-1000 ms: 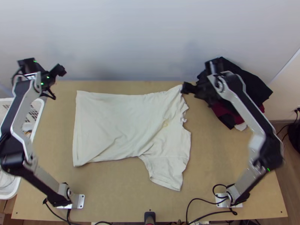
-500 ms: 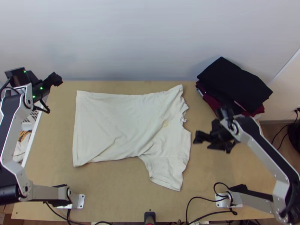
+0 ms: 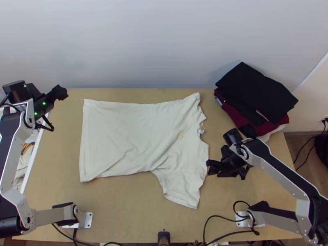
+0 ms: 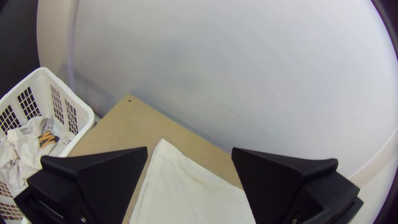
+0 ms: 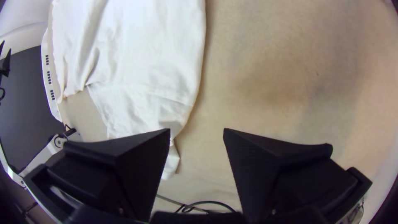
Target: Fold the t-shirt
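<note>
Wooden table (image 3: 123,213) under t-shirt (image 3: 123,135), pale wall (image 3: 143,41) behind

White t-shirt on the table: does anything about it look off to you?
Yes. The white t-shirt has a small yellowish mark toward its neck end; stain or print, I can't tell. It also lies lopsided, one sleeve jutting toward the near edge of the table, with slanting creases.

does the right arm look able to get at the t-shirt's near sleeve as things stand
Probably yes: the right gripper hangs open close beside the near sleeve, and nothing seems to lie on it or stand between them.
</note>
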You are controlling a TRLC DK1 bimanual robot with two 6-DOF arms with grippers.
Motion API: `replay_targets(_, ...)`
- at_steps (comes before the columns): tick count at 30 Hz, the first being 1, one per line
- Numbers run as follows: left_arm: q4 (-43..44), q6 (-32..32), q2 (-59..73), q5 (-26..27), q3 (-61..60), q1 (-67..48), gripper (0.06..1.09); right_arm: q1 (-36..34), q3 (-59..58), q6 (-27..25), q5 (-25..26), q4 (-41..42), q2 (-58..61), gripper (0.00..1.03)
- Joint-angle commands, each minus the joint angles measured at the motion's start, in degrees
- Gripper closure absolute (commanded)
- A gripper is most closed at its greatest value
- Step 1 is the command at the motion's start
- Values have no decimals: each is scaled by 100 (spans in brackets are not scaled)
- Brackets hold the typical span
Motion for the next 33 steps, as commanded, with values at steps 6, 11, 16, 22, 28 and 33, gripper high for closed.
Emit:
replay_targets(6, -12, 70, -179, 54, -191, 79, 10, 35, -70, 9, -219, 325, 786, 45)
replay_targets(11, -12, 70, -153, 54, -191, 70, 10, 79, -97, 17, -228, 624, 962, 61)
replay_targets(16, -4, 70, -127, 54, -191, 35, 10, 123, -79, 44, -228, 694, 1138, 63)
replay_targets(22, 23, 70, -92, 54, -183, 26, 10, 202, -114, 70, -228, 800, 1217, 63)
replay_targets(28, -12, 193, -65, 54, -209, 35, 10, 378, -149, 167, -228, 1116, 1349, 77)
replay_targets(33, -179, 746, -74, 63, -244, 26, 10, 395, -141, 219, -219, 1221, 1340, 91)
